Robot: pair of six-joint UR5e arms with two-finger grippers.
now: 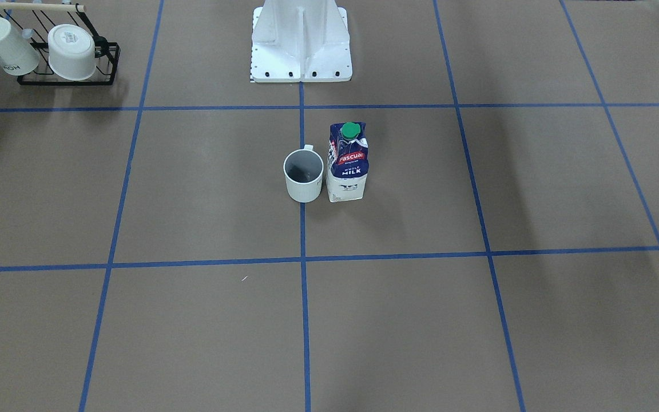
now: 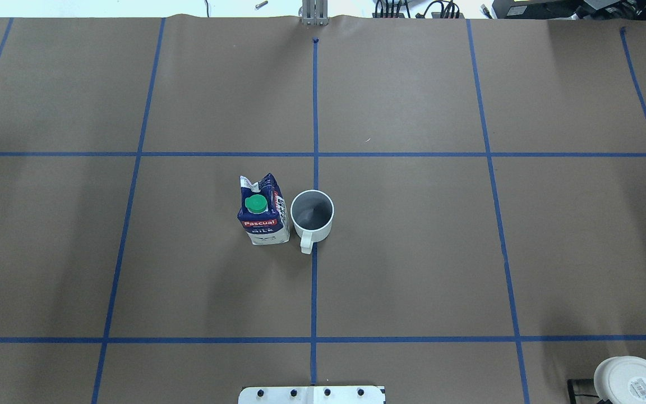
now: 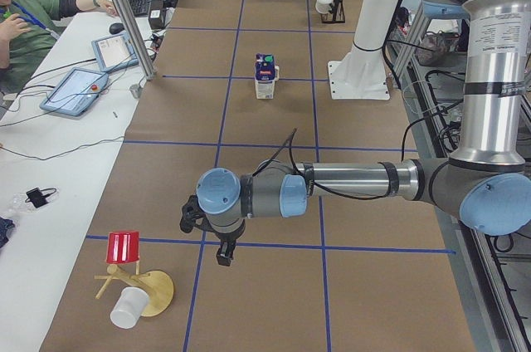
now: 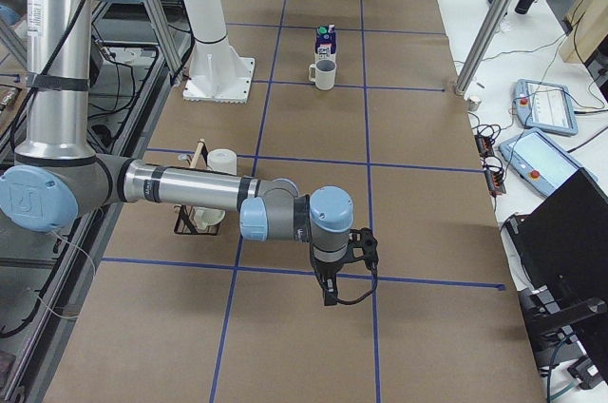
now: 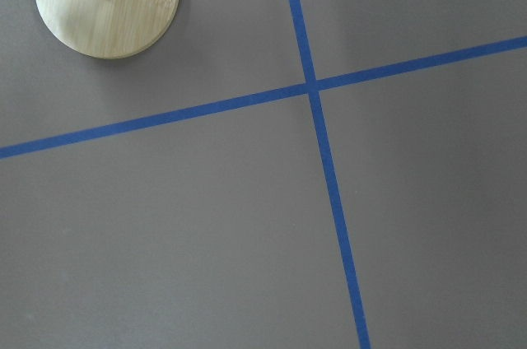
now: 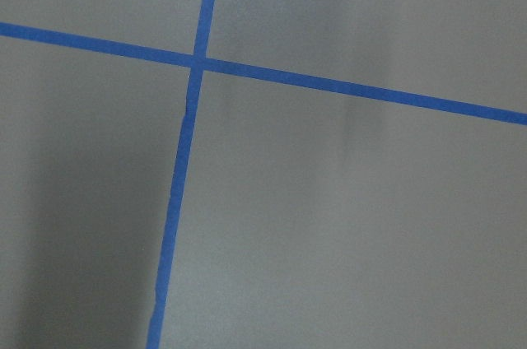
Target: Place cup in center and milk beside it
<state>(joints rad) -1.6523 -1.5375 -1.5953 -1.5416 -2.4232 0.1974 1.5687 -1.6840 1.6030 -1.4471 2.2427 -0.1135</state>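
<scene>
The white cup (image 1: 304, 176) stands upright on the blue centre tape line in the center (image 1: 302, 232) of the brown table, handle toward the robot base. It also shows in the overhead view (image 2: 312, 216). The milk (image 1: 348, 163) stands upright close beside it, on the robot's left side (image 2: 264, 210), with a narrow gap between them. My left gripper (image 3: 222, 256) hangs over the table's left end, far from both. My right gripper (image 4: 328, 297) hangs over the right end. I cannot tell whether either is open or shut. Both wrist views show only bare table and tape, apart from the wooden stand's base in the left one.
A black rack (image 1: 66, 77) with two white cups stands at the robot's right. The white robot base (image 1: 301, 51) is just behind the cup. A wooden stand (image 3: 137, 286) with a red cup (image 3: 124, 246) and a fallen white cup (image 3: 126, 309) is near my left gripper. An operator (image 3: 25, 28) sits beside the table.
</scene>
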